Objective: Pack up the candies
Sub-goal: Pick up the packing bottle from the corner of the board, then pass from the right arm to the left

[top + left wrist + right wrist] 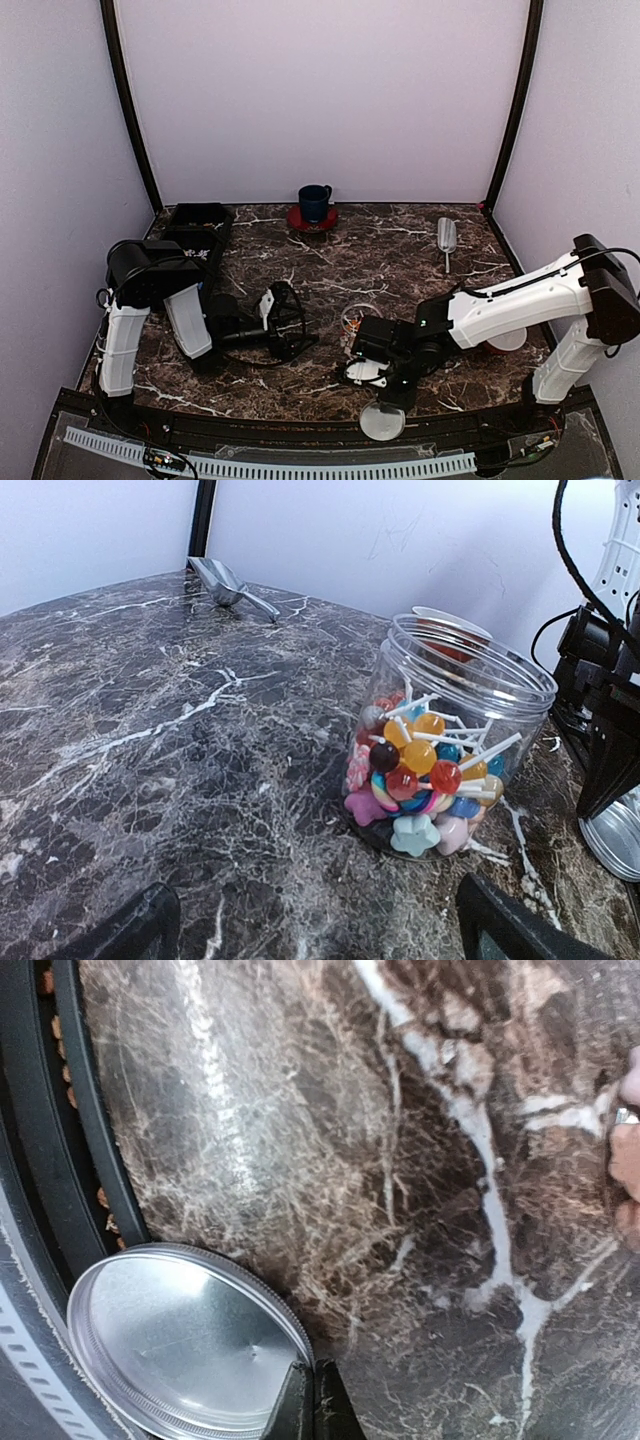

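The candies (420, 770), round lollipops on white sticks with pastel star pieces, fill the lower part of a clear, lidless jar (500, 680) on the marble table. That jar (352, 322) stands between my two grippers. My left gripper (298, 325) lies low and open, its jaws (320, 945) wide apart, pointing at the jar from a short distance. By the table's near edge, my right gripper (388, 398) is shut (313, 1400) on the rim of a round metal lid (180, 1340), one finger inside the rim and one outside. The lid (381, 422) is tilted.
A metal scoop (446, 238) lies at the back right. A blue cup (314, 203) on a red saucer stands at the back centre, and a black bin (195, 228) at the back left. A white-and-red dish (505, 342) sits under the right arm. A black rail (40, 1160) borders the lid.
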